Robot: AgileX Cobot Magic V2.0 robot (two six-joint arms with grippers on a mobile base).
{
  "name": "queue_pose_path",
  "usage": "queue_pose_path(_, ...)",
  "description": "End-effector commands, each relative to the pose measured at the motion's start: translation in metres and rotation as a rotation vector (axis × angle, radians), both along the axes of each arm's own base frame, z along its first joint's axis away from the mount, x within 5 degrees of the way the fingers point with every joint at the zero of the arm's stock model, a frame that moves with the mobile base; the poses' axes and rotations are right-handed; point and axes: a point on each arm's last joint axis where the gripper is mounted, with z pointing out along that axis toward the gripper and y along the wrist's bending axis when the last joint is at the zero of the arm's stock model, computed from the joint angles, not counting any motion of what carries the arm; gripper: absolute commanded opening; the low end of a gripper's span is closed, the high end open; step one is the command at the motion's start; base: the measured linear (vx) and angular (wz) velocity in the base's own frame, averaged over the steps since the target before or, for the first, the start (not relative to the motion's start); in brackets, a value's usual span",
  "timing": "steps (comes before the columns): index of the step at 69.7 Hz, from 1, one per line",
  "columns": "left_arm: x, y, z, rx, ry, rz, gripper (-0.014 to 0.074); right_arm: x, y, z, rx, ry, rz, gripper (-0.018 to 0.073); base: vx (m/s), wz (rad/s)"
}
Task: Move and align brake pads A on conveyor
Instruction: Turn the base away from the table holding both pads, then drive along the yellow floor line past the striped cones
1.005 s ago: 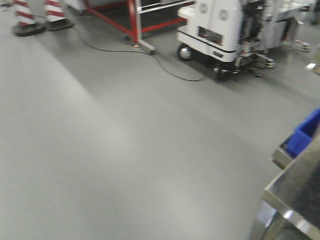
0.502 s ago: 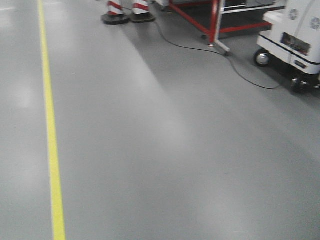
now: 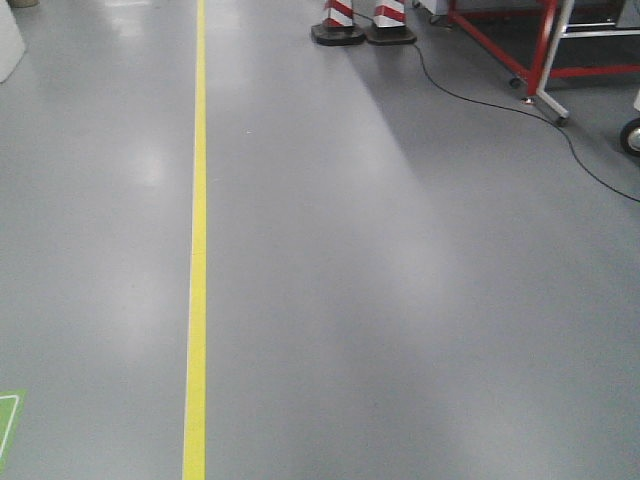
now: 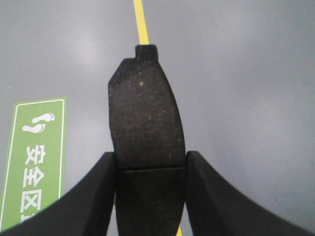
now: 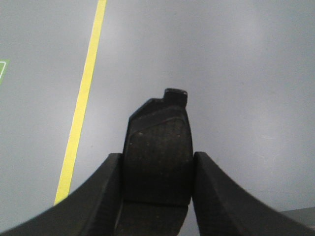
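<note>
Left pincer [image 4: 150, 164] and right pincer [image 5: 157, 164] each clamp one dark-grey curved brake pad [image 4: 143, 115] [image 5: 158, 142] by its six-o'clock end: stiff, gritty, probably dense.

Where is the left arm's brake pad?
Left wrist view, centre: the brake pad is clamped in the left gripper above the floor, a green floor sign to its left, a yellow line behind.

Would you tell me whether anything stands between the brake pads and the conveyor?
The left claw holds one brake pad, the right claw a second brake pad. No conveyor is in view, so I cannot say; ahead is grey floor, with striped cones and a red frame far right.
</note>
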Motion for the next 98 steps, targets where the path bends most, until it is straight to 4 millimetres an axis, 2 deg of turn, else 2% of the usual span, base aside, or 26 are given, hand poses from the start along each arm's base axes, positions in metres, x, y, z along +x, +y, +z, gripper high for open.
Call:
queue_pose_path(1, 0.0037, 0.0004, 0.011, -0.001, -0.083, -0.002, -0.0006, 0.0025, 0.0001, 0.011, 0.012, -0.072, -0.005, -0.0007, -0.03, 0.25)
queue_pose_path(47, 0.0036, 0.0005, 0.0108, 0.0, -0.081, -0.002, -0.0006, 0.0013, 0.0001, 0.0097, 0.009, -0.053, -0.003, -0.0007, 0.13, 0.19)
queue_pose_path(98, 0.0034, 0.0007, 0.0106, 0.001, -0.078, 0.0, -0.0006, -0.0013, -0.0001, 0.007, 0.002, -0.013, 0.001, -0.0007, 0.48, 0.11)
